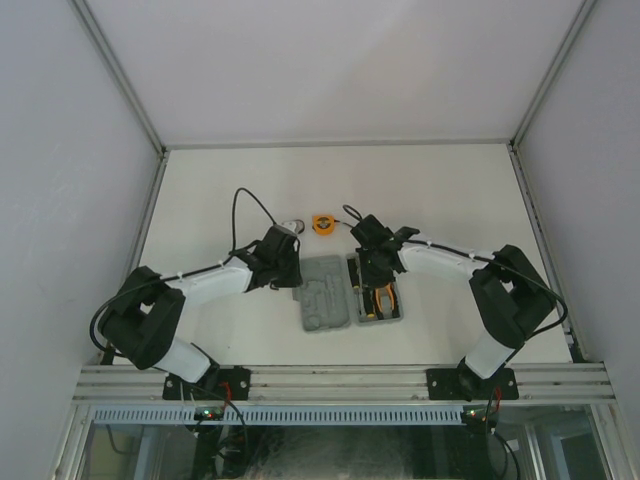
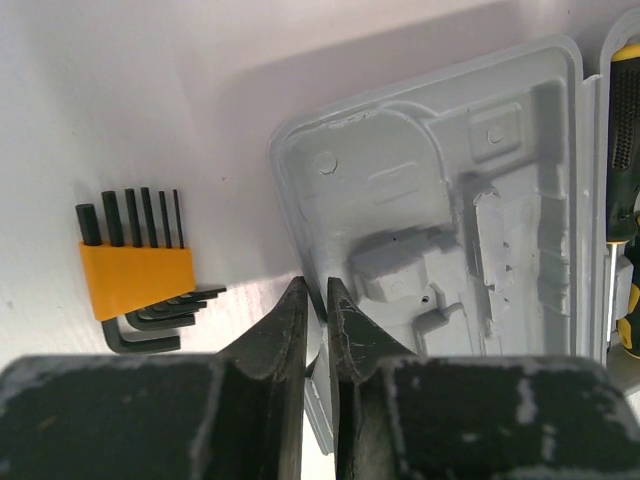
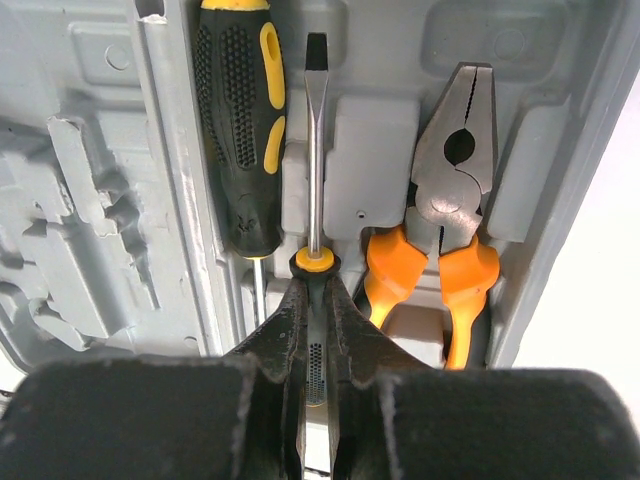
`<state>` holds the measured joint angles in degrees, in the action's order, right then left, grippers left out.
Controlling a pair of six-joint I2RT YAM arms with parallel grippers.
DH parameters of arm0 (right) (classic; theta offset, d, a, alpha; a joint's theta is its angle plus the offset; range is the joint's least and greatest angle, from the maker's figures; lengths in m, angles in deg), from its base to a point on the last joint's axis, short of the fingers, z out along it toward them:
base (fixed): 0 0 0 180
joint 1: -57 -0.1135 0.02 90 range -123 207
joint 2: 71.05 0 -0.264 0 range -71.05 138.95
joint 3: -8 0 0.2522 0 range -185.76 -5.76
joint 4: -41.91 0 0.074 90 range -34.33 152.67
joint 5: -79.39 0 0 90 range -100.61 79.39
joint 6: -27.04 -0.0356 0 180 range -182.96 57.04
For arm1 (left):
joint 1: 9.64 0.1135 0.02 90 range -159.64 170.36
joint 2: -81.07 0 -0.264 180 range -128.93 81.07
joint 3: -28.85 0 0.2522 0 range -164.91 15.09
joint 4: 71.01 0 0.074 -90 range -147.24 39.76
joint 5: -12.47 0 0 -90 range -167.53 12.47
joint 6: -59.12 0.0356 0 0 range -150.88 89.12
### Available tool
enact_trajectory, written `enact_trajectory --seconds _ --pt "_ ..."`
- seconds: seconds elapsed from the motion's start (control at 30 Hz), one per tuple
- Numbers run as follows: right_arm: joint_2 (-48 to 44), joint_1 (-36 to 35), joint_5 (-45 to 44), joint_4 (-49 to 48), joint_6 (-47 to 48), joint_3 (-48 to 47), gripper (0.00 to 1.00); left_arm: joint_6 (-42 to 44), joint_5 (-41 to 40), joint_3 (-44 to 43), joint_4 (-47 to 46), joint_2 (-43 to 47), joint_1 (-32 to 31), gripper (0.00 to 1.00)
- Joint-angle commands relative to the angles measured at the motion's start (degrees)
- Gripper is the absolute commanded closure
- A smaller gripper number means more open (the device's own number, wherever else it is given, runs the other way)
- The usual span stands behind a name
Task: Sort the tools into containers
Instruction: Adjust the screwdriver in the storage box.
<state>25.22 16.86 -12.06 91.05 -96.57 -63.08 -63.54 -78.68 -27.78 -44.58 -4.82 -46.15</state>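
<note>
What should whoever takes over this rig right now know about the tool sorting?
Left gripper: jaws nearly closed at the rim of the case; whether they grip it is unclear.
Right gripper: jaws shut on a screwdriver, lined up over a slot in the case's right half.
Done: the other screwdriver and the pliers lie in the right half.
Left: let go of the held screwdriver. The hex keys, on the table beside the case, and the tape measure, beyond it, are not yet stored.
</note>
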Motion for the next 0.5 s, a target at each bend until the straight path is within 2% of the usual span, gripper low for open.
enact_trajectory --seconds 0.0,0.27,0.47 --pt "6.6 0.6 -4.5 13.2 4.1 4.2 1.0 -2.2 3.4 1.3 -2.1 -0.3 -1.9 0.86" --pt "13.1 -0.4 -2.0 13.4 5.2 0.4 1.0 -2.6 3.6 0.8 -3.4 -1.5 -3.4 0.9" --pt "20.7 -3.6 1.2 9.8 4.1 0.2 1.0 -2.8 3.6 -0.1 -3.8 -2.5 -5.1 0.95"
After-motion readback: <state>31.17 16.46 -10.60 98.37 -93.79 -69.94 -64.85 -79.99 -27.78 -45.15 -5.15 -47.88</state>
